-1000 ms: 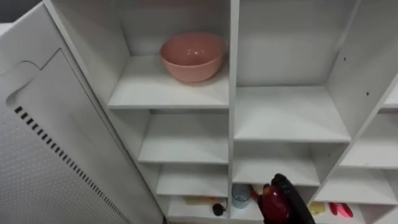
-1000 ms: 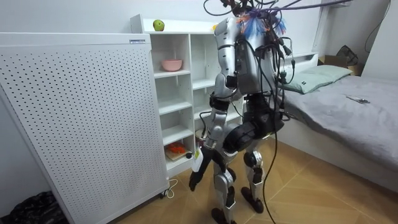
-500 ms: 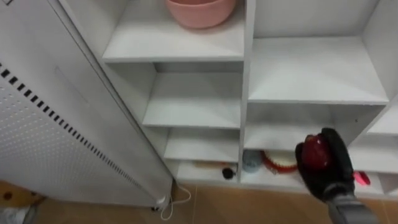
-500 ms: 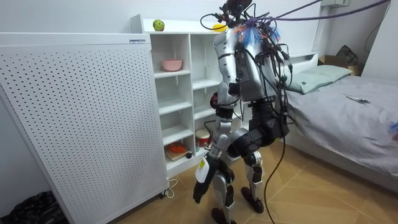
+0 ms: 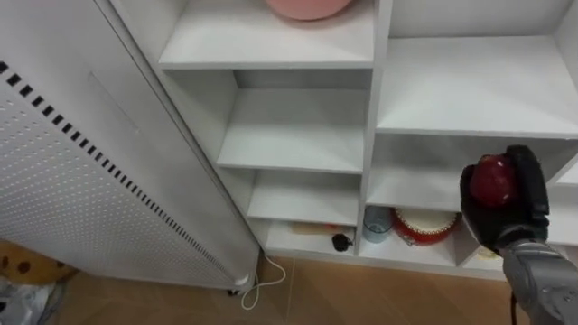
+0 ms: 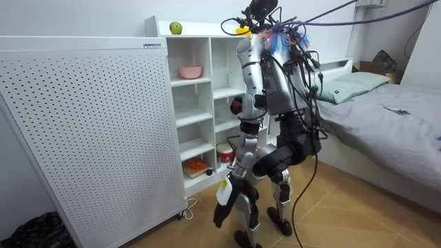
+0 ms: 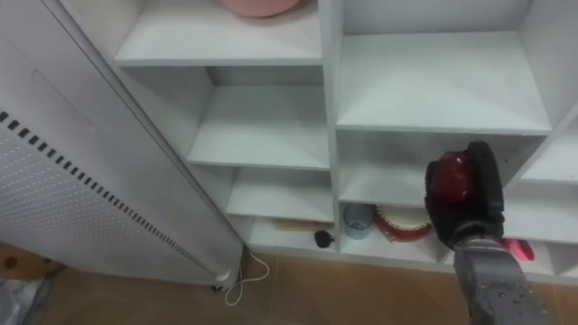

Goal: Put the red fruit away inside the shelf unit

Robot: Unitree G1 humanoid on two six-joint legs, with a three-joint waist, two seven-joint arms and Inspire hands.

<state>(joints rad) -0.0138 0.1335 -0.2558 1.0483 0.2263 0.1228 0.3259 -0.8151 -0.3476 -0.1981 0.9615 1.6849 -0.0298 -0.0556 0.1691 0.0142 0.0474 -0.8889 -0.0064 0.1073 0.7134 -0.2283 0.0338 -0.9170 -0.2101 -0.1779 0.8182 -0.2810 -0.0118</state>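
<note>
Clearly the right hand [image 5: 517,212] has its dark fingers [image 5: 533,185] curled round a red apple [image 5: 494,180], grasping it in front of the lower shelves of the white closet [image 5: 375,90]. Just left of the fingers and a little lower, on the bottom shelf, sit a round red container [image 5: 424,227] and a small pale cup [image 5: 376,222] beside it. Farther left on the same shelf lies a small dark object [image 5: 340,242]. Well above and to the left of the fingers, a pink bowl [image 5: 307,7] rests on an upper shelf. Far to the left of the fingers stands a white perforated panel [image 5: 63,181], with a white cord [image 5: 257,287] looping on the wooden floor by its foot.

From the room view, the robot stands facing the closet with the apple raised before its chest. The left hand [image 6: 220,207] hangs low beside its legs; whether it is clenched or released I cannot tell. A green apple [image 6: 176,27] sits on the closet's top.
</note>
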